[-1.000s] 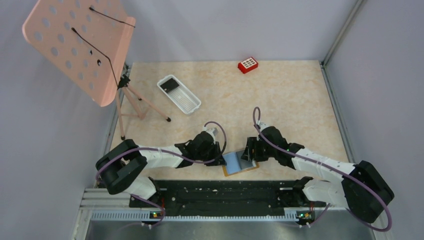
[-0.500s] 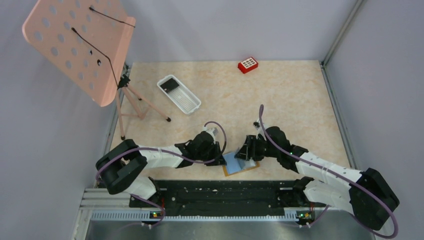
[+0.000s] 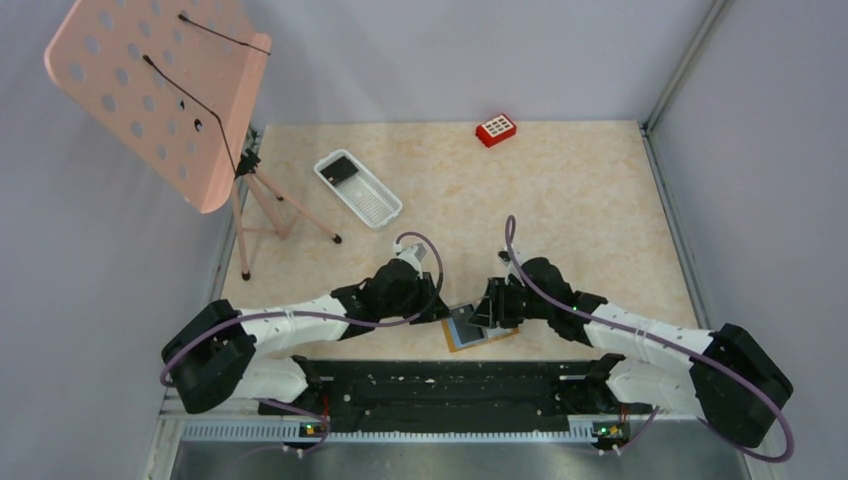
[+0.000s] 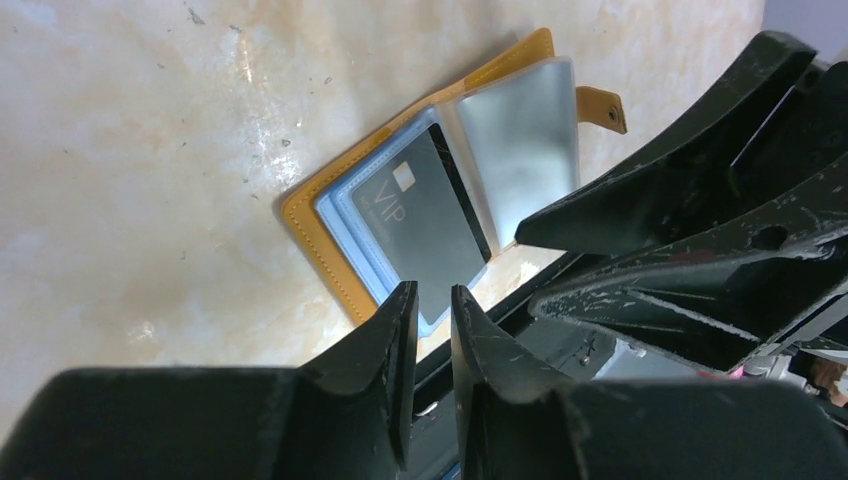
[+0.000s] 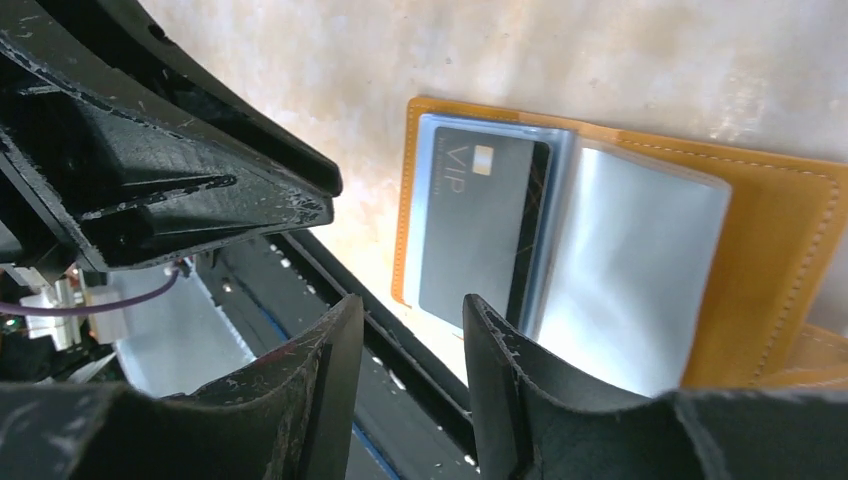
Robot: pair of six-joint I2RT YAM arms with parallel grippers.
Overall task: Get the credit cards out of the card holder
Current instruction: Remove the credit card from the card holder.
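The tan card holder [image 3: 492, 338] lies open on the table near the front edge, also in the left wrist view [image 4: 310, 235] and the right wrist view [image 5: 780, 240]. A dark grey credit card [image 4: 430, 220] marked VIP sits in its left blue sleeve [image 5: 480, 220], and also shows from above [image 3: 462, 320]. The right page is a clear empty-looking sleeve [image 5: 630, 270]. My left gripper [image 3: 443, 308] hovers at the holder's left edge, its jaws nearly shut and empty [image 4: 432, 300]. My right gripper [image 3: 478, 312] is over the holder, open and empty [image 5: 410, 310].
A white mesh tray [image 3: 372, 200] at the back left holds another dark card [image 3: 342, 168]. A pink perforated stand [image 3: 160, 90] on tripod legs [image 3: 285, 215] is at the far left. A red block [image 3: 496, 129] lies at the back. The black rail [image 3: 440, 385] runs just in front of the holder.
The right page with the dark card has been turned left over the blue page. The right gripper moved left over the holder; the left arm shifted and its gripper rose slightly.
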